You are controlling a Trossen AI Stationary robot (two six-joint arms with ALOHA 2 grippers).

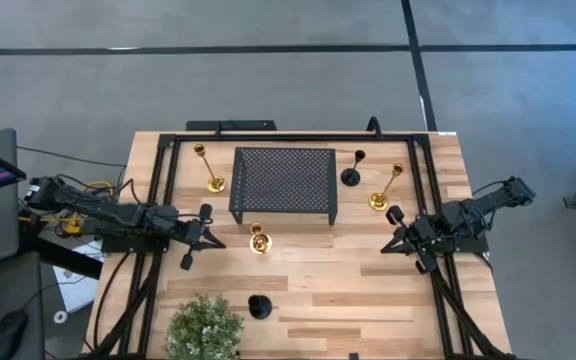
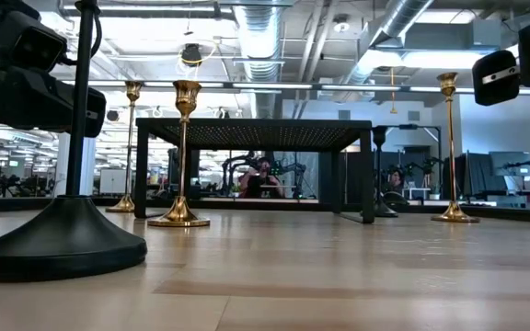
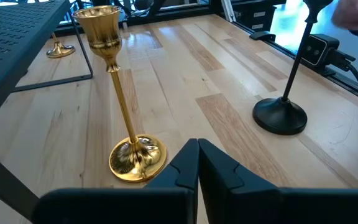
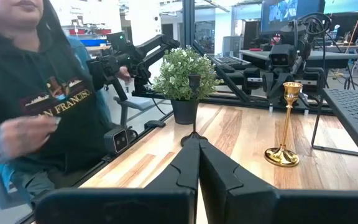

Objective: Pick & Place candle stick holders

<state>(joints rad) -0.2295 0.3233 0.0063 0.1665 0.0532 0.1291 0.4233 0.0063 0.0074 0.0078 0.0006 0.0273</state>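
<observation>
Several candle stick holders stand upright on their round bases on the wooden table. One gold holder (image 1: pixel 259 240) (image 3: pixel 120 106) stands in front of the black perforated stand, just ahead of my left gripper (image 1: pixel 213 241) (image 3: pixel 197 146), which is shut and touches nothing. Two more gold ones stand at the far left (image 1: pixel 211 170) and far right (image 1: pixel 386 190). One black holder (image 1: pixel 353 170) is beside the stand's right end. Another black holder (image 1: pixel 259 305) (image 3: pixel 284 106) is near the front edge. My right gripper (image 1: pixel 390 243) (image 4: pixel 194 140) waits shut at the right, holding nothing.
The black perforated stand (image 1: pixel 283 185) fills the table's far middle. A green potted plant (image 1: pixel 205 328) sits at the near left corner. A black frame (image 1: pixel 158 200) runs along the table's sides. In the right wrist view a person (image 4: pixel 36 106) sits just beyond the table's edge.
</observation>
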